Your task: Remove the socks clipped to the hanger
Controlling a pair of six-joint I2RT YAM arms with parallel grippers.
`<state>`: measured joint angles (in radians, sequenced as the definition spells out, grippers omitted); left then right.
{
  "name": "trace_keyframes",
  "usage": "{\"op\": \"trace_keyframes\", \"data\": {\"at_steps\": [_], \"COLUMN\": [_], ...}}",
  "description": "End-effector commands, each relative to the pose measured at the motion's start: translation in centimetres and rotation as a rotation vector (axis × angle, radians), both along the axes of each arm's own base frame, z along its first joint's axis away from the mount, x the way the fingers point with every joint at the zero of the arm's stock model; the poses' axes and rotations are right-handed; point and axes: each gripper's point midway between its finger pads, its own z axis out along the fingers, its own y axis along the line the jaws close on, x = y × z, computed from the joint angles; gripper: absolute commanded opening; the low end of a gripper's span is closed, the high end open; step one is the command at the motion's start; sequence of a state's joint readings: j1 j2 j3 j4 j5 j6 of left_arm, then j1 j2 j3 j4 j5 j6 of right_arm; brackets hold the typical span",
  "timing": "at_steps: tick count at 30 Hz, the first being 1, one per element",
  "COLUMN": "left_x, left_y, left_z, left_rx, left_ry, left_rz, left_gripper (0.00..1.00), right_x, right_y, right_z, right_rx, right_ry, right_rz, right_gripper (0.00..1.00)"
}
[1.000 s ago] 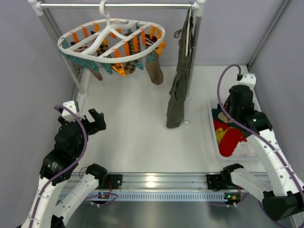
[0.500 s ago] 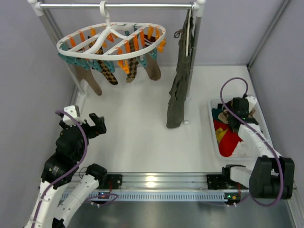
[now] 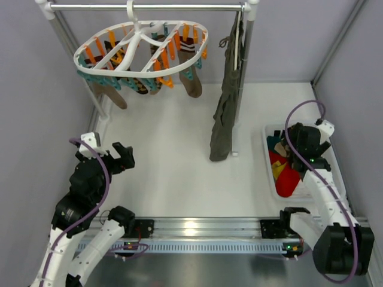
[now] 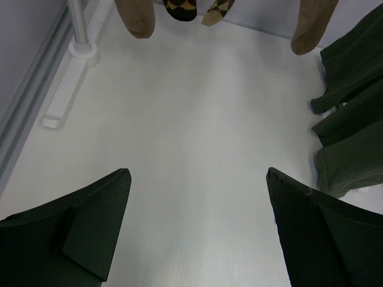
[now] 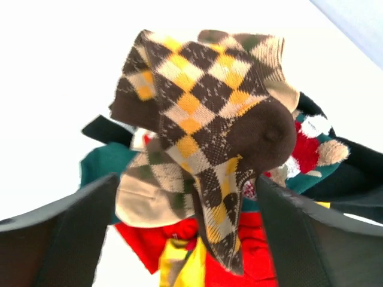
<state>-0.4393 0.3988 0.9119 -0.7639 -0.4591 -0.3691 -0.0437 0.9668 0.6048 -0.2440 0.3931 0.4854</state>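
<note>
The white oval hanger (image 3: 141,52) hangs by its hook from the rail, with orange and teal clips. Several socks (image 3: 192,87) dangle from it, tan ones and two argyle ones (image 3: 141,87). Their toes show at the top of the left wrist view: a tan sock (image 4: 136,15), two argyle socks (image 4: 181,7) and another tan one (image 4: 311,31). My left gripper (image 3: 123,156) (image 4: 198,179) is open and empty, high over the table. My right gripper (image 3: 294,148) (image 5: 187,179) is open over the bin. An argyle sock (image 5: 203,101) lies loose on the clothes pile between its fingers.
A white bin (image 3: 268,164) at the right holds red and teal clothes (image 5: 179,239). A long olive-grey garment (image 3: 226,113) (image 4: 353,119) hangs from the rail's right post. The rail's left post foot (image 4: 81,49) stands at the table's far left.
My right gripper has opened and let go of the argyle sock onto the bin's pile, and its arm has shifted. The hanger has swung and turned. The left arm is starting to move.
</note>
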Motion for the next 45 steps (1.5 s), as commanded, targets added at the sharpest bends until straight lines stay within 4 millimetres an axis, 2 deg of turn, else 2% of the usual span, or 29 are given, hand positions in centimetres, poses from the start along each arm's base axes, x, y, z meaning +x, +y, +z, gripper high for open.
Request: {"op": "trace_keyframes", "data": {"at_steps": [1,6,8,9,11,12,14,15,16,18,19,20,22,24,27,28,29,30,31,32,33,34,35,36,38,39,40,43,45], "left_x": [0.2,-0.9,-1.5,-2.0,-2.3,-2.8,-2.5,-2.8,-2.5,-1.5,-1.5,0.2,0.7,2.3,3.3,3.7,4.1,3.5,4.1,4.0,4.5,4.2,4.3,4.9,5.0,5.3,5.6,6.8,8.2], "left_y": [-1.3,-2.9,-4.1,-4.2,-5.3,-5.4,-6.6,-6.7,-7.3,-9.8,-10.4,-11.9,-13.2,-14.3,-14.0,-13.2,-12.8,-11.9,-10.3,-9.5,-8.8,-6.6,-5.7,-4.6,-1.6,-0.8,-0.3,0.5,0.0], "left_z": [2.6,7.2,8.7,10.5,12.1,13.9,15.3,17.0,17.5,17.9,19.1,18.6,19.3,18.7,18.3,18.0,16.7,16.6,15.9,15.0,12.6,11.8,10.5,7.3,5.3,4.0,1.7,-1.2,-2.0], "left_rx": [-0.064,-0.164,-0.217,-0.240,-0.274,-0.293,-0.313,-0.325,-0.328,-0.321,-0.308,-0.294,-0.299,-0.294,-0.280,-0.256,-0.240,-0.230,-0.201,-0.186,-0.155,-0.133,-0.115,-0.077,-0.038,-0.020,-0.011,-0.010,-0.060], "left_ry": [-0.051,-0.128,-0.147,-0.183,-0.198,-0.232,-0.234,-0.259,-0.252,-0.200,-0.215,-0.162,-0.147,-0.104,-0.097,-0.105,-0.085,-0.105,-0.112,-0.107,-0.068,-0.083,-0.070,-0.013,0.000,0.019,0.056,0.079,0.079], "left_rz": [-0.050,-0.152,-0.213,-0.235,-0.289,-0.310,-0.359,-0.378,-0.396,-0.496,-0.538,-0.570,-0.629,-0.639,-0.599,-0.557,-0.527,-0.498,-0.410,-0.370,-0.326,-0.224,-0.175,-0.107,0.065,0.118,0.167,0.271,0.309], "left_gripper": [0.98,0.98,0.98,0.98,0.98,0.98,0.98,0.98,0.98,0.98,0.98,0.98,0.98,0.98,0.98,0.98,0.98,0.98,0.98,0.98,0.98,0.98,0.98,0.98,0.98,0.98,0.98,0.98,0.98], "right_x": [-0.1,-1.6,-2.5,-2.8,-3.2,-3.2,-3.2,-3.1,-3.1,-2.9,-2.9,-2.8,-2.6,-2.6,-2.7,-2.8,-3.0,-3.6,-4.0,-4.3,-5.3,-5.9,-6.5,-7.5,-8.2,-8.7,-8.9,-10.0,-10.6], "right_y": [-0.2,-0.1,0.0,0.0,0.8,1.8,3.0,4.4,5.0,6.5,7.2,7.7,8.8,9.7,11.1,11.6,12.3,13.5,14.1,14.7,15.7,16.2,16.8,17.5,18.0,18.4,18.6,19.4,19.8], "right_z": [3.8,7.2,9.4,10.2,12.4,13.0,14.3,14.5,14.8,15.0,15.1,15.0,14.9,14.4,14.1,14.6,14.6,15.1,15.4,16.5,17.6,18.1,19.7,20.4,21.3,22.0,22.3,23.0,23.7], "right_rx": [-0.025,-0.041,-0.050,-0.056,-0.048,-0.028,-0.007,0.022,0.037,0.073,0.089,0.099,0.125,0.153,0.181,0.184,0.196,0.215,0.228,0.226,0.228,0.230,0.227,0.233,0.245,0.242,0.247,0.289,0.292], "right_ry": [-0.054,-0.118,-0.179,-0.202,-0.281,-0.312,-0.372,-0.388,-0.401,-0.419,-0.426,-0.428,-0.429,-0.418,-0.424,-0.447,-0.456,-0.478,-0.496,-0.542,-0.587,-0.613,-0.674,-0.701,-0.728,-0.751,-0.761,-0.801,-0.843], "right_rz": [0.018,0.029,0.032,0.039,0.082,0.135,0.201,0.269,0.300,0.377,0.416,0.439,0.501,0.547,0.622,0.655,0.694,0.769,0.804,0.846,0.912,0.945,0.984,1.038,1.074,1.101,1.114,1.163,1.200], "right_gripper": [0.96,0.99,0.99,0.99,0.99,0.99,1.00,0.99,0.99,0.99,0.99,0.99,0.99,0.99,1.00,0.99,0.99,0.99,0.99,0.99,0.99,0.99,0.99,0.99,0.99,0.99,0.99,0.99,1.00]}}
